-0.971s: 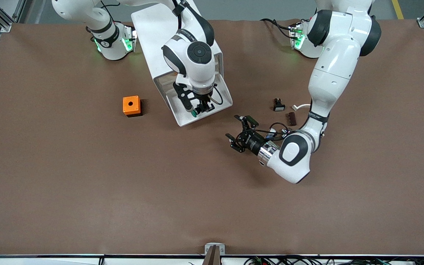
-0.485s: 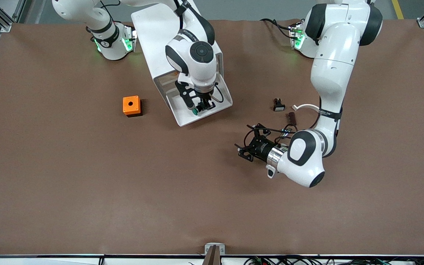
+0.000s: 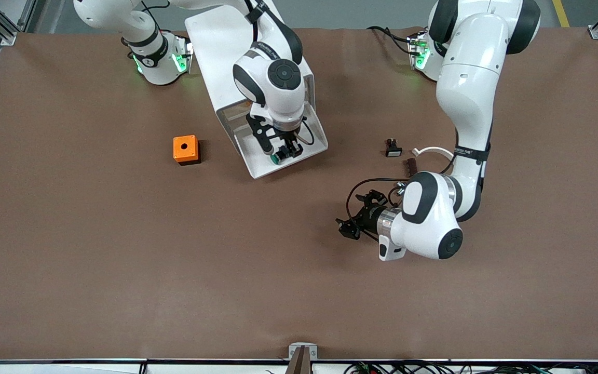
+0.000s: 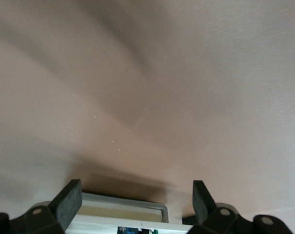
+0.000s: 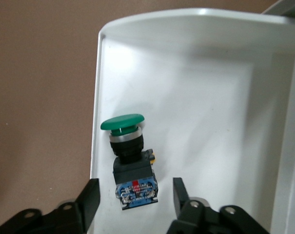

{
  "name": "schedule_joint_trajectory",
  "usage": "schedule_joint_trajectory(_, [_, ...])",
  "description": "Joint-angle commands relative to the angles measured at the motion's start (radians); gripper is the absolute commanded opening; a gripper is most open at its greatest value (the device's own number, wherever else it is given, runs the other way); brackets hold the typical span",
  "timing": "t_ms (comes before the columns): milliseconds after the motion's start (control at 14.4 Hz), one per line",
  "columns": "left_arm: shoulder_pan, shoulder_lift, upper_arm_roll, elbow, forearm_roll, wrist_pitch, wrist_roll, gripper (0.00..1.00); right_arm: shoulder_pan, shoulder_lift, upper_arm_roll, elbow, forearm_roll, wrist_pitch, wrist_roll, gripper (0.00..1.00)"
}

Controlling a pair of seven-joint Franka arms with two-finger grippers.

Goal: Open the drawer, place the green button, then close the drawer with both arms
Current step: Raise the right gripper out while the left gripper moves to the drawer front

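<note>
Right gripper (image 3: 284,150) hangs over the pulled-out drawer (image 3: 315,136), its two fingers (image 5: 88,197) spread apart with nothing clamped between them. In the right wrist view the green-capped push button (image 5: 129,158) lies on its side on the white drawer floor, its blue-and-black end sitting in the gap between the fingertips but apart from both, its green cap pointing away from the gripper and close to the drawer's side wall. In the front view the button (image 3: 276,159) shows just at 7 o'clock of the gripper, inside the tray and near its front lip. The drawer juts out of the white cabinet (image 3: 216,41), which stands toward the right arm's end of the table, at 3 o'clock of the right arm's base. Left gripper (image 3: 357,216) is well above bare brown tabletop (image 3: 122,270), well apart from the drawer and at about 4 o'clock of it; its fingers (image 4: 68,202) stand wide open and hold nothing, and its wrist view shows mostly the mat, with a bit of the drawer at the bottom. An orange box with a hole (image 3: 185,149) sits at 9 o'clock of the drawer front. A black button with a white cap (image 3: 393,148) lies at 3 o'clock of the drawer, with a small dark brown part (image 3: 411,166) just at its 5 o'clock and a white curved clip (image 3: 430,150) beside both, toward the left arm's end.
</note>
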Motion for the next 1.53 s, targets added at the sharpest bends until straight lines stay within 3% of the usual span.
schedule_joint_trajectory(0, [-0.032, -0.049, 0.016, -0.020, 0.113, 0.033, 0.052, 1.00, -0.056, -0.027, -0.006, 0.071, -0.015, -0.116, -0.046, 1.00])
schedule_joint_trajectory(208, [-0.033, -0.053, 0.009, -0.022, 0.182, 0.082, 0.067, 1.00, -0.143, -0.058, -0.006, 0.152, -0.015, -0.259, -0.182, 1.00])
schedule_joint_trajectory(416, [-0.072, -0.089, 0.007, -0.029, 0.253, 0.132, 0.069, 1.00, -0.260, -0.128, -0.007, 0.152, -0.015, -0.267, -0.386, 1.00])
schedule_joint_trajectory(555, [-0.102, -0.119, 0.007, -0.052, 0.267, 0.183, 0.069, 1.00, -0.346, -0.161, -0.007, 0.166, -0.015, -0.342, -0.548, 1.00])
schedule_joint_trajectory(1179, [-0.199, -0.116, 0.009, -0.079, 0.405, 0.258, -0.006, 1.00, -0.660, -0.280, -0.007, 0.182, -0.010, -0.483, -1.208, 1.00])
schedule_joint_trajectory(1456, [-0.265, -0.113, 0.007, -0.164, 0.408, 0.296, -0.107, 1.00, -0.765, -0.334, -0.009, 0.177, -0.013, -0.537, -1.478, 1.00])
